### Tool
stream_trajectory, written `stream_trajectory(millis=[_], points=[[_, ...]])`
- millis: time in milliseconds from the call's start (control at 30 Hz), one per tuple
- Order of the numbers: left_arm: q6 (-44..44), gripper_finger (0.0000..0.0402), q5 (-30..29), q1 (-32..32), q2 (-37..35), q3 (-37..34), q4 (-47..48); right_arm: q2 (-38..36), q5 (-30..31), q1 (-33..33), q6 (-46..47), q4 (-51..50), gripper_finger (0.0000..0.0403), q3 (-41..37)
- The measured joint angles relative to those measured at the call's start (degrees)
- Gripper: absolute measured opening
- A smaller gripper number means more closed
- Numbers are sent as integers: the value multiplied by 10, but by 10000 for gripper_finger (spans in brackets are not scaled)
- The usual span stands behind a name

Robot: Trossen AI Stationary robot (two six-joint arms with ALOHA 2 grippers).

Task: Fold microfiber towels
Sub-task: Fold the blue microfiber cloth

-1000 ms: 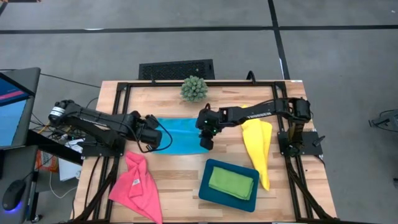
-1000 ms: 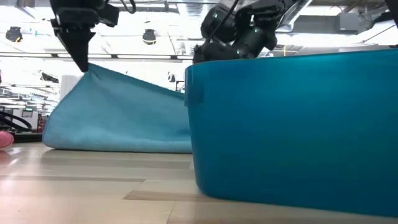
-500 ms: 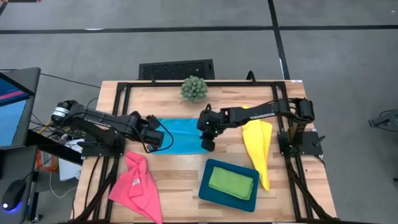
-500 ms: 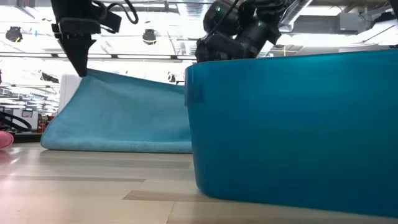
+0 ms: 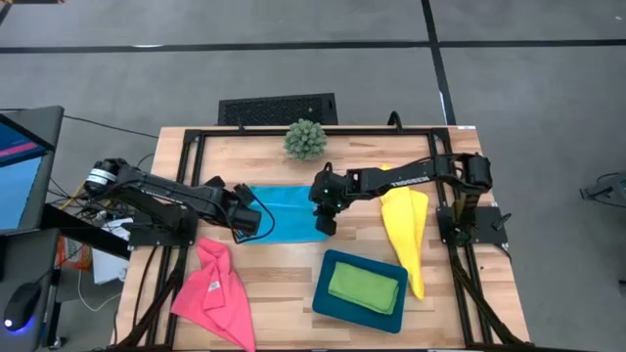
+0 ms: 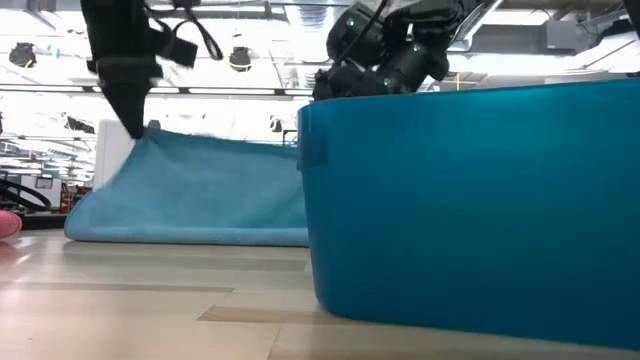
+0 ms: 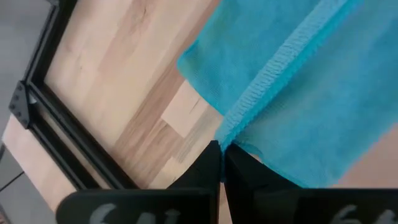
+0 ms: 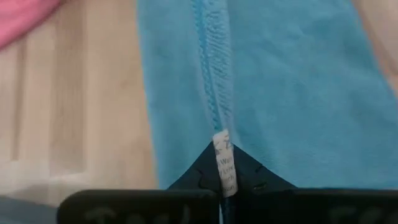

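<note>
The left gripper [image 5: 246, 219] is clamped on one hemmed edge of the blue towel [image 5: 289, 212]; the left wrist view shows the stitched border running straight into the closed fingertips [image 7: 214, 163]. The right gripper [image 5: 326, 224] pinches the opposite edge, with the towel's white care label [image 8: 224, 167] caught between its fingers. The towel spans the gap between the two grippers, its far half lying flat on the surface [image 5: 284, 259].

Over the last second the left gripper has come down a little, and the lifted edge in the low view now hangs lower and flatter than before. The right gripper has stayed almost in place. This suggests the held edge is being lowered to complete a fold.

The green towel [image 5: 365, 286] lies already folded in the teal tray [image 5: 333, 299], just beside the right gripper on its near side. The yellow towel [image 5: 407, 235] lies under the right arm; the pink towel [image 5: 216, 288] lies near the left gripper. Both appear unfolded, so the task is probably less than half complete.
</note>
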State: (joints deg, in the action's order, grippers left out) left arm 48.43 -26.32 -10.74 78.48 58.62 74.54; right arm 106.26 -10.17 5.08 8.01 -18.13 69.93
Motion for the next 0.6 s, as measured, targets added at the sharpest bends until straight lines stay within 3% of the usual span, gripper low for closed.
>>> stream_trajectory(millis=[167, 600], points=[[11, 0, -13, 7, 4, -37, -10, 1, 1, 17, -1, 24, 30, -7], [0, 0, -60, 22, 4, -38, -36, 70, 2, 46, -2, 62, 39, -10]])
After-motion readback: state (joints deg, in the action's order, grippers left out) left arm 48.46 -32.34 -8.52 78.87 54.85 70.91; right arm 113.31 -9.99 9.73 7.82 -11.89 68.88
